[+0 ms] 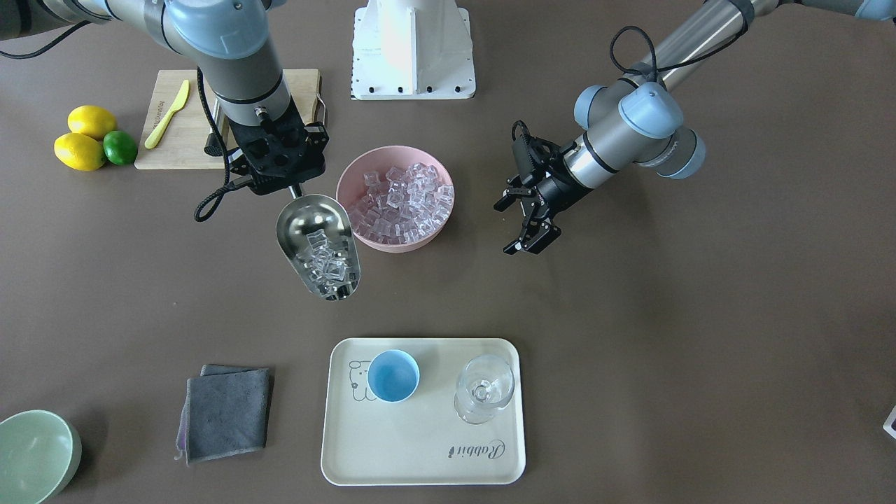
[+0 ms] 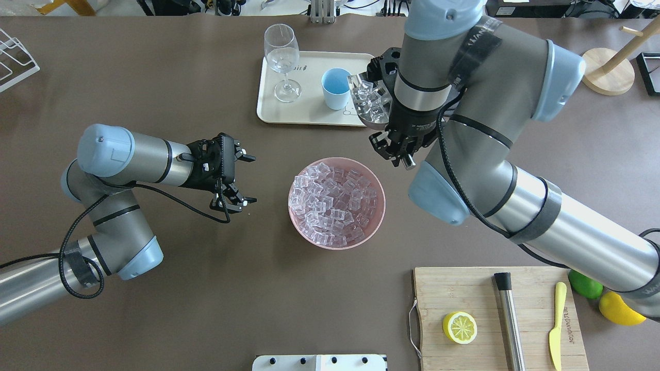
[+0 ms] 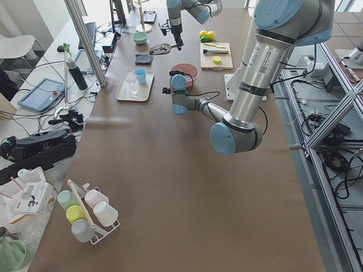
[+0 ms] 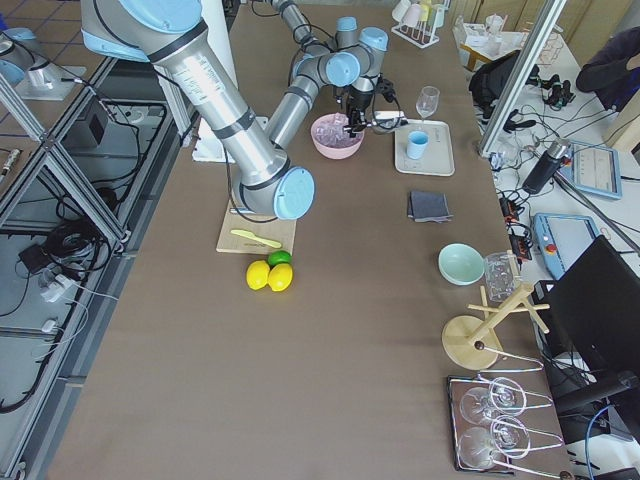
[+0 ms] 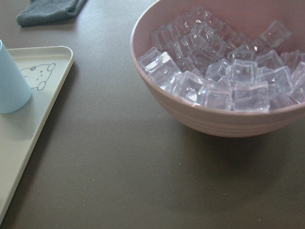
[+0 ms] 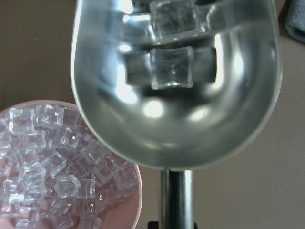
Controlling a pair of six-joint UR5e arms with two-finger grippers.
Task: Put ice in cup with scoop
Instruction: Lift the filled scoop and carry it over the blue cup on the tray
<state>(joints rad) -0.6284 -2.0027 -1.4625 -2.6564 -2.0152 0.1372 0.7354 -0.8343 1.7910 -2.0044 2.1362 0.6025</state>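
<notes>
Brown and matte, the counter (image 1: 630,350) runs long through a workshop fenced with aluminium struts, with cables and screens along both sides. At its far ends stand a mug rack (image 3: 85,212) of pastel cups and a wire rack (image 4: 500,420) of stemmed glasses.

Near the white robot base (image 1: 413,49) a pink bowl (image 1: 399,246) sits heaped with ice (image 1: 402,199). The right claw (image 1: 294,187) is clamped on the thin handle of the scoop (image 1: 318,246), which it holds off the counter just beside the pink bowl, on the side toward the tray. Several clear cubes lie in the scoop's trough toward its open end.

The cream tray (image 1: 420,462) lies flat nearer the operators' edge. On it the cup (image 1: 393,376) stands upright, its blue inside showing no cubes, and a stemmed glass (image 1: 484,388) stands near it, apart.

The left claw (image 1: 502,229) hangs on the bowl's other side, fingers spread apart and gripping nothing.

A folded grey cloth (image 1: 227,413) lies beside the tray, a pale green bowl (image 1: 35,455) near the counter's long edge. Behind the right arm a wooden board (image 1: 175,150) carries a yellow knife (image 1: 166,115), a half lemon (image 2: 459,327) and a steel cylinder (image 2: 509,319). Two lemons (image 1: 80,150) and a lime (image 1: 120,148) rest just off the board.
</notes>
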